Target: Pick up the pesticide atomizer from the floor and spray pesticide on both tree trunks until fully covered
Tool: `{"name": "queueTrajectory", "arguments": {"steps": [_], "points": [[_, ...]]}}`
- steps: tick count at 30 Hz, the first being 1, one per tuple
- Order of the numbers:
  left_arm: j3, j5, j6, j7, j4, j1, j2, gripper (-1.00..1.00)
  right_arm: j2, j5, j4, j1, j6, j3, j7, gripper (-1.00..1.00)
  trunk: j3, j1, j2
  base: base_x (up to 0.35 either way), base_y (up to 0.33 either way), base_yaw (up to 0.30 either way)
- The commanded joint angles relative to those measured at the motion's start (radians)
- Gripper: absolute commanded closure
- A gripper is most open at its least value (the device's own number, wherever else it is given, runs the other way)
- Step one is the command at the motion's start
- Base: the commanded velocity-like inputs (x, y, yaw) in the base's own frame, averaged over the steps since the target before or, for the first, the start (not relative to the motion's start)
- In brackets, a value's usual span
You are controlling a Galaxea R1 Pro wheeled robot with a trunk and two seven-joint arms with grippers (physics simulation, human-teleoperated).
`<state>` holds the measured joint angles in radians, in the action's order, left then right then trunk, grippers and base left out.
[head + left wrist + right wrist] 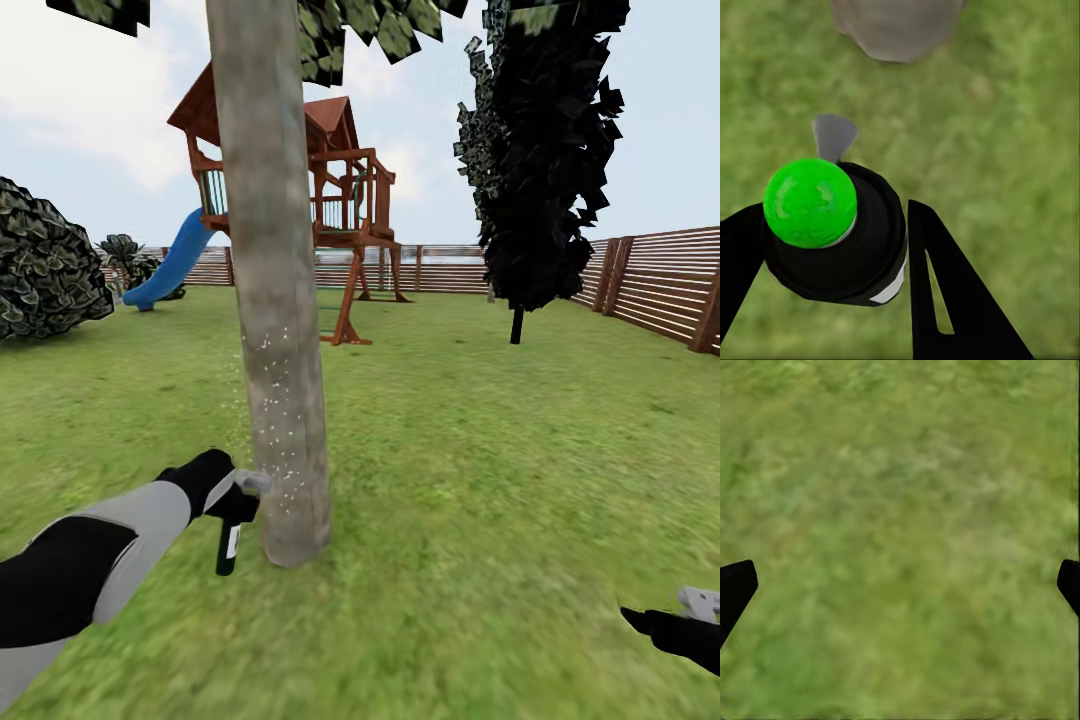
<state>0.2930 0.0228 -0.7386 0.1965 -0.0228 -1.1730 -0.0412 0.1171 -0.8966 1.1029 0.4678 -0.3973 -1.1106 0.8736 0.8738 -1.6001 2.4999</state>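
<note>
The left gripper (832, 255) grasps the black atomizer (231, 520) by its stiff, probably light body just beside the tree trunk (275, 330), while the right gripper (900, 585) hangs released over grass.

Head cam: high, facing forward and slightly down across the lawn (480, 480), tree trunk (275, 300) close in front, fence (660, 285) and playset (340, 200) far behind. Left wrist cam: looks straight down along the left claw (832, 247) at grass, tight on the atomizer (832, 232); trunk base (896, 26) at frame edge, shared with the head view. Right wrist cam: looks down past two fingertips (735, 589) at nearby grass.
</note>
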Motion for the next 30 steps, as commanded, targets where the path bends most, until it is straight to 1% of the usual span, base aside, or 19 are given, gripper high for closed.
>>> {"name": "queueTrajectory", "arguments": {"steps": [1, 2, 3, 4, 5, 7, 8, 11, 14, 15, 18, 20, 22, 30], "points": [[0.000, 0.000, 0.007, 0.000, 0.000, 0.005, 0.000, 1.00, -0.001, -0.035, 0.000, 0.000, 0.000, 0.000, 0.000, -1.00, 0.000, 0.000, 0.000, 0.000, 0.000, 0.000], [0.001, 0.001, 0.011, -0.001, 0.000, 0.009, 0.003, 1.00, -0.001, -0.060, 0.000, 0.000, -0.001, 0.000, 0.001, -1.00, 0.000, 0.000, 0.000, 0.000, 0.000, 0.119], [0.000, 0.006, 0.012, -0.001, 0.000, 0.013, 0.004, 1.00, -0.001, -0.067, 0.000, 0.000, -0.001, 0.000, 0.001, -1.00, 0.000, 0.000, 0.000, 0.000, 0.000, 0.201], [0.000, 0.019, 0.013, -0.002, -0.002, 0.014, 0.004, 1.00, -0.001, -0.069, 0.000, 0.000, 0.000, 0.000, 0.001, -1.00, 0.000, 0.000, 0.000, 0.000, 0.000, 0.229], [0.000, 0.044, 0.015, -0.002, -0.007, 0.015, 0.005, 1.00, -0.001, -0.070, 0.000, 0.000, 0.000, 0.000, 0.001, -1.00, 0.000, 0.000, 0.000, 0.000, 0.000, 0.243], [0.001, 0.097, 0.046, -0.002, -0.012, 0.016, 0.007, 1.00, -0.004, -0.071, 0.000, 0.000, -0.001, 0.000, 0.001, -1.00, 0.000, 0.000, 0.000, 0.000, -0.141, 0.253], [0.001, 0.103, 0.052, -0.002, -0.012, 0.016, 0.007, 1.00, -0.005, -0.071, 0.000, 0.000, -0.001, 0.001, 0.001, -1.00, 0.000, 0.000, 0.000, 0.000, -0.271, 0.257], [0.001, 0.110, 0.067, -0.002, -0.011, 0.018, 0.007, 1.00, -0.007, -0.071, 0.000, 0.000, -0.001, 0.001, 0.001, -1.00, 0.000, 0.000, 0.000, 0.000, -0.307, 0.218], [0.001, 0.113, 0.120, -0.002, -0.009, 0.040, 0.009, 1.00, -0.009, -0.071, 0.000, 0.000, -0.002, 0.001, 0.001, -1.00, 0.000, 0.000, 0.000, -0.021, -0.322, 0.028], [0.001, 0.114, 0.126, -0.002, -0.009, 0.044, 0.009, 1.00, -0.009, -0.071, 0.000, 0.000, -0.002, 0.001, 0.001, -1.00, 0.000, 0.000, 0.000, -0.020, -0.323, 0.005], [0.001, 0.114, 0.132, -0.002, -0.009, 0.048, 0.010, 1.00, -0.009, -0.071, 0.002, 0.000, -0.002, 0.000, 0.001, -1.00, 0.000, 0.000, 0.000, -0.004, -0.323, 0.001], [0.001, 0.114, 0.133, -0.002, -0.009, 0.049, 0.020, 1.00, -0.010, -0.071, 0.003, 0.000, -0.002, 0.000, 0.001, -1.00, 0.000, 0.000, 0.000, 0.000, -0.324, 0.031], [0.001, 0.114, 0.133, -0.002, -0.009, 0.049, 0.024, 1.00, -0.010, -0.071, 0.003, 0.000, -0.002, 0.000, 0.001, -1.00, 0.000, 0.000, 0.000, 0.000, -0.324, 0.213], [0.001, 0.114, 0.133, -0.002, -0.009, 0.049, 0.024, 1.00, -0.010, -0.071, 0.003, 0.000, -0.002, 0.000, 0.001, -1.00, 0.000, 0.000, 0.000, 0.016, -0.326, 0.244]]}}
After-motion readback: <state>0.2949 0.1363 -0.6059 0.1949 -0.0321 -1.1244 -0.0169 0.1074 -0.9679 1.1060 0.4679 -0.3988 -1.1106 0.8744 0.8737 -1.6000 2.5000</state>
